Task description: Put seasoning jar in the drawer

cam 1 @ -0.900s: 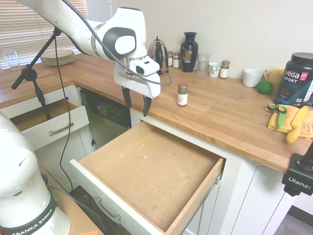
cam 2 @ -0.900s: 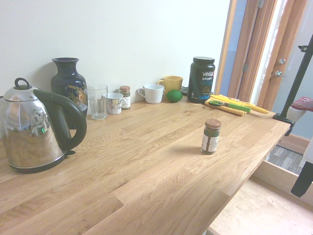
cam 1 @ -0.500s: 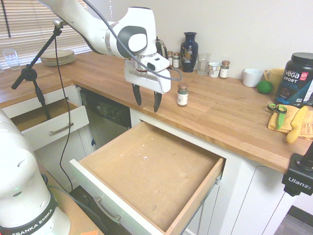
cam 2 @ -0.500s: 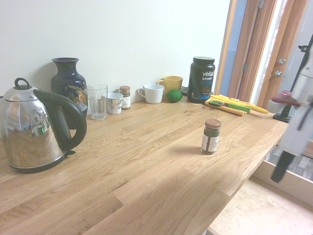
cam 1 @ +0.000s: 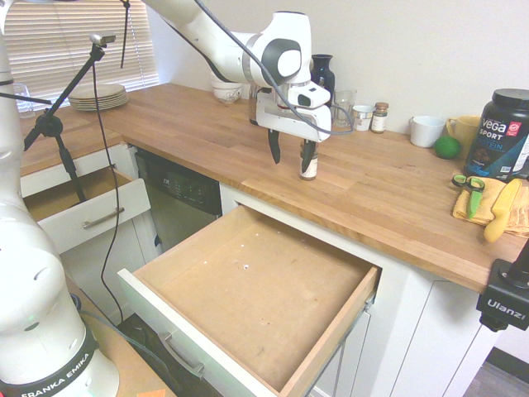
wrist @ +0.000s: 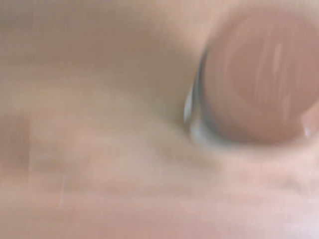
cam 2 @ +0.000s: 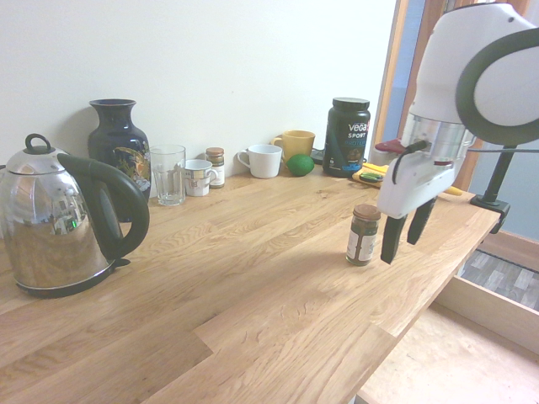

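Seasoning jar (cam 1: 309, 165) stands upright on the wooden counter (cam 1: 388, 198), right beside the gripper (cam 1: 291, 154); one dark finger (cam 1: 308, 158) overlaps it in the first exterior view. From the opposite side the gripper (cam 2: 402, 232) hangs just beside the jar (cam 2: 364, 236), a thin gap showing, no contact visible. Fingers spread wide, pointing down, holding nothing. Wrist view blurred: a round lid (wrist: 264, 74) close below. Counter edge near the gripper, on the side away from the wall. Below it the drawer (cam 1: 256, 291) is pulled out, its wood bottom bare. Vase (cam 1: 321, 76) and glass (cam 1: 344, 106) stand behind, by the wall.
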`<state>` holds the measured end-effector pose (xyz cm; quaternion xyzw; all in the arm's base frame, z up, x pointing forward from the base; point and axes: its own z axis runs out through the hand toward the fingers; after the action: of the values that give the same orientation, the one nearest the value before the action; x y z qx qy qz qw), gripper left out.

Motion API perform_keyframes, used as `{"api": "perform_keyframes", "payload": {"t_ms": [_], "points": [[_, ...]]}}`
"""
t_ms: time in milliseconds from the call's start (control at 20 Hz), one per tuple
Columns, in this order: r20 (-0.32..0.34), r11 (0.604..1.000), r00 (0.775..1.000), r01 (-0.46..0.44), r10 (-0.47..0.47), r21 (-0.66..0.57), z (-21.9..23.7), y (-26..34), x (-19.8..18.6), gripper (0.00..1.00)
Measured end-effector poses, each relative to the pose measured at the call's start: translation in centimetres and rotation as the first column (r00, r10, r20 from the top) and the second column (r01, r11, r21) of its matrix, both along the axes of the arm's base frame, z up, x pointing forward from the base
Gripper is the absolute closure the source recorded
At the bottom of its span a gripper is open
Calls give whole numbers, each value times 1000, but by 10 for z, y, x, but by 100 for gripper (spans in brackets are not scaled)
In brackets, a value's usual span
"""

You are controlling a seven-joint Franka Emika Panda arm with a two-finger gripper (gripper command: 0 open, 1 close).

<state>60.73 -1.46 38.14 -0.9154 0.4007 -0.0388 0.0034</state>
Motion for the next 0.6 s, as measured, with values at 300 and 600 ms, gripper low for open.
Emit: {"api": "perform_keyframes", "payload": {"t_ms": [300,600], "points": [[-7,1000,1000,4,-4,-8,-7,-2,36,0],[-22,1000,1000,6,-6,-12,-16,-2,58,0]]}}
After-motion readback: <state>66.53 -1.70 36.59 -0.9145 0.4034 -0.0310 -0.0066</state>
